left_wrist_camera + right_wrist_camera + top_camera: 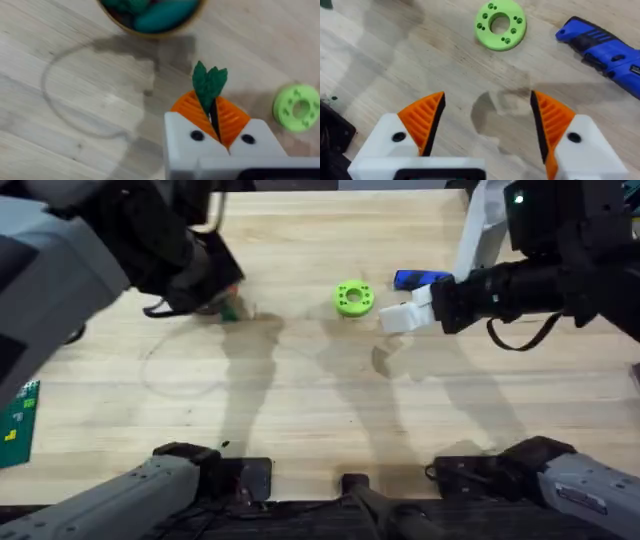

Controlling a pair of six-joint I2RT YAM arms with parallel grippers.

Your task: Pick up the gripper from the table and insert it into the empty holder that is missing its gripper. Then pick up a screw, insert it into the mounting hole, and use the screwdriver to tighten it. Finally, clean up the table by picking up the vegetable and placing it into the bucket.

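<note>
Arm bases sit at the near edge of the counter [320, 410].

Right claw [487, 122]: spread wide, nothing between its orange ribbed pads [422, 120], hovering over bare wood. In the overhead view it hangs right of centre [400, 318], pointing toward the middle.

Green ring-shaped disc [500, 25] lies flat just beyond the right claw; the blue screwdriver [602, 42] lies on the counter beside the disc, on its right in the overhead view.

Left claw [215, 120]: pressed together on the dark-green vegetable [209, 82], whose leafy end sticks out past the pads. It is raised above the counter.

Bucket [155, 27]: farther on from the left claw, rim partly visible, green toys inside.
</note>
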